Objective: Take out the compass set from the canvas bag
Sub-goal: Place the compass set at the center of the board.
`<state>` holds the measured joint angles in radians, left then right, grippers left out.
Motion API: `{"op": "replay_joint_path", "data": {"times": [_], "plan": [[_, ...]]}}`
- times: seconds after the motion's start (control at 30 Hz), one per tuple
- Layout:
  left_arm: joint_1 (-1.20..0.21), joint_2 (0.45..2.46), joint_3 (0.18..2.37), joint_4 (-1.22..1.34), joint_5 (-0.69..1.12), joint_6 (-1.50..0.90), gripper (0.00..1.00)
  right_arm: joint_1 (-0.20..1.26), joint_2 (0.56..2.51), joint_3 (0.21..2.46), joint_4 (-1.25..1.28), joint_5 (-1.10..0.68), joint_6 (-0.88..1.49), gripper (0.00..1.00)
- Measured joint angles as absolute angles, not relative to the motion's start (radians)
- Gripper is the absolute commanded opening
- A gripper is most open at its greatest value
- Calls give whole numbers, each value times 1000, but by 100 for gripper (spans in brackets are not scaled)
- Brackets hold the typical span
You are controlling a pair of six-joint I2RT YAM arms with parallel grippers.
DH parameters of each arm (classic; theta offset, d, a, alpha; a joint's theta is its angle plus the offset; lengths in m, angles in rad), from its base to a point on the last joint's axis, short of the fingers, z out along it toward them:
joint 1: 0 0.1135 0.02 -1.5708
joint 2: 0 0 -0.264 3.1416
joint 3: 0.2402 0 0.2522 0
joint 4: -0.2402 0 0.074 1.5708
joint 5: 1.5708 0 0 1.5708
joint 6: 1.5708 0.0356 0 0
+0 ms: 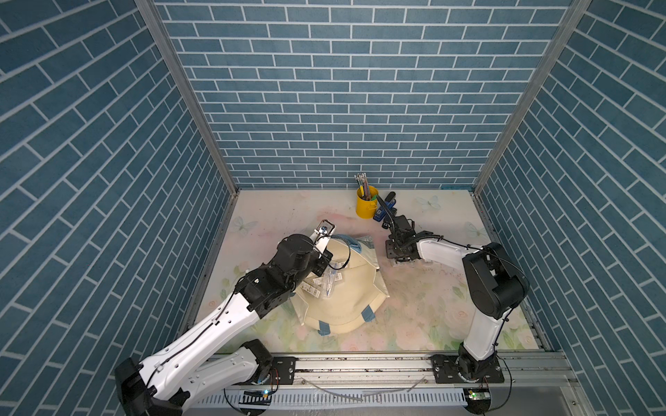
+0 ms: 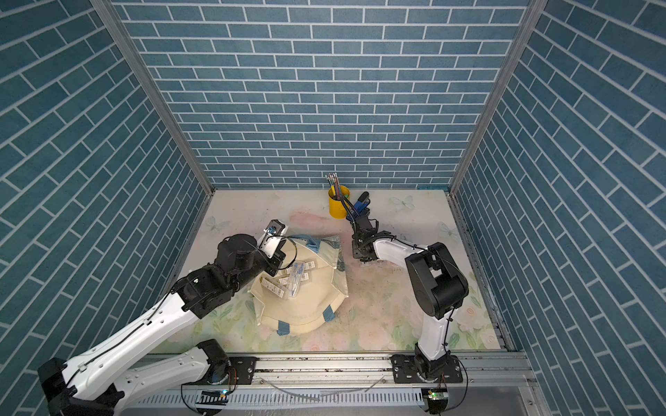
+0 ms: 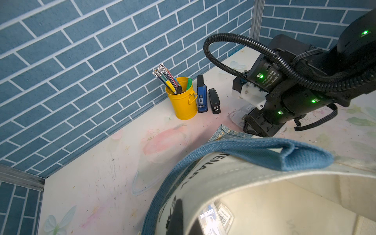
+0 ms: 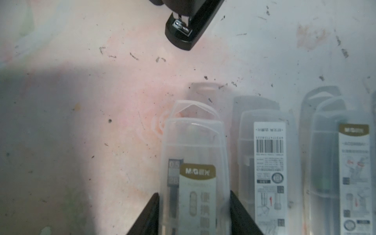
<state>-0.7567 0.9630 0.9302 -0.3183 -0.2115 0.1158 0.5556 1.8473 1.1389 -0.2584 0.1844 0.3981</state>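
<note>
Though unclear from above, compass set (image 4: 195,162) in right hand (image 4: 193,194)

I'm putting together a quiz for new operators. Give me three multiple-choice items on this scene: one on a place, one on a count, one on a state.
1. Where does the yellow cup stand?
A) by the back wall
B) inside the bag
C) at the front rail

2. How many clear cases show in the right wrist view?
A) one
B) three
C) five

3. What is the right pincer doing?
A) hanging open over the cup
B) gripping a clear case
C) gripping the black stapler

Key:
1 A, the cup stands at the wall's foot, next to a blue stapler.
2 B, one case sits between the fingers, and two more lie beside it.
3 B, its fingers press both sides of that case.
</note>
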Motion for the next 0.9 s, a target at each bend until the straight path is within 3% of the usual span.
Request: {"op": "replay_joint_path", "data": {"times": [0.47,0.77,0.9], "plan": [[-757,961,925,-315,-208,116,0,556,1866,1154,-258,200,387,57],[-756,961,925,-315,-202,115,0,556,1854,1159,-289,202,377,56],[-755,961,925,-316,-200,115,0,556,1752,1159,-366,205,355,56]]}}
